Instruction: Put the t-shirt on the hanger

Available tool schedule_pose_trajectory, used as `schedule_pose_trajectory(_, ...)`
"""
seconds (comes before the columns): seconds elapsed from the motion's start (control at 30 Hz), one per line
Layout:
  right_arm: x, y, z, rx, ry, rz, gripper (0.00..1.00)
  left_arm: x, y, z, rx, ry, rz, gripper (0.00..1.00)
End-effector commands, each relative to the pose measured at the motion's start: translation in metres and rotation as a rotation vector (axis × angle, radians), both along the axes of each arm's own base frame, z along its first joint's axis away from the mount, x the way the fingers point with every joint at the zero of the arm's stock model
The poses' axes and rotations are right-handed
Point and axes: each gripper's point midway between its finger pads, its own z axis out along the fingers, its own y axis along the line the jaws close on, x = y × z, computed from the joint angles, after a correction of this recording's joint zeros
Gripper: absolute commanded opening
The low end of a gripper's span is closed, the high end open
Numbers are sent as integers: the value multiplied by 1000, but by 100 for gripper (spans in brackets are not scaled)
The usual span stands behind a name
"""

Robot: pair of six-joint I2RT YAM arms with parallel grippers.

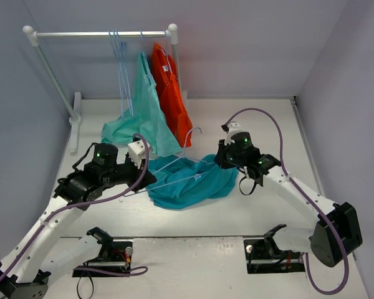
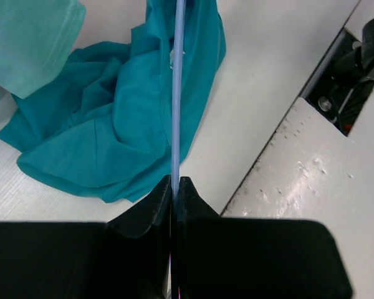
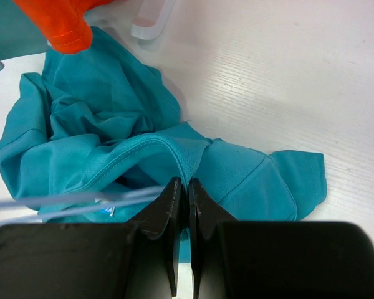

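Bright, even overhead light, soft shadows, sharp overview, wrist views' near black foreground slightly blurred.

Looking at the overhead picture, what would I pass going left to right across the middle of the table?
Left gripper, clamped on the hanger → teal t-shirt, heaped on the table → right gripper, pinching that shirt.

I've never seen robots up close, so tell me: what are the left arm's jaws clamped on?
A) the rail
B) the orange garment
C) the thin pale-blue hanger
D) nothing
C: in the left wrist view the left jaws are shut on the hanger, above the t-shirt.
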Motion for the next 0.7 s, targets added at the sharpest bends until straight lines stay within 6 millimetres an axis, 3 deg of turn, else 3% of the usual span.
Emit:
schedule_pose_trajectory(0.0, 8, 13, 47, 65, -124, 44, 0, 32, -16, 42, -133, -171, 81, 0)
schedule_pose_trajectory(0.2, 4, 21, 69, 94, -176, 85, 0, 31, -43, 33, -198, -151, 20, 0)
schedule_pose_trajectory(0.4, 1, 23, 113, 106, -302, 137, 0, 20, -77, 40, -288, -177, -95, 0)
schedule_pose_trajectory(0.5, -1, 23, 142, 113, -384, 166, 0, 24, -85, 54, -360, -211, -103, 0)
schedule_pose_trajectory(0.67, -4, 22, 166, 84, -454, 220, 0, 24, -90, 70, -403, -231, -125, 0)
